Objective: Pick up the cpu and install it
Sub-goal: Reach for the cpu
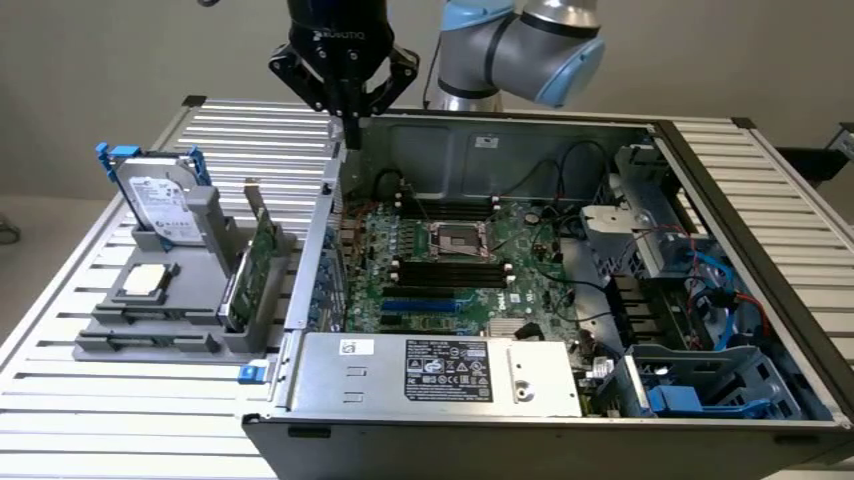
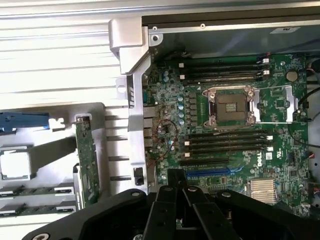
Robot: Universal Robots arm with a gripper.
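The cpu [image 1: 146,281], a small flat silver square, lies on the grey holder [image 1: 160,325] at the exterior view's left, outside the computer case. It shows as a bright square [image 2: 15,164] in the wrist view. My gripper [image 1: 352,130] hangs high above the case's left wall, well apart from the cpu, its black fingers [image 2: 176,180] shut together with nothing between them. The dark metal-framed socket [image 1: 461,240] sits in the middle of the green motherboard, its centre bare [image 2: 231,106].
A silver hard drive [image 1: 160,205] in blue brackets stands upright behind the cpu. A green card [image 1: 254,270] stands in the holder beside the case wall. The open case [image 1: 441,372] holds a power supply, cables and drive bays at the exterior view's right.
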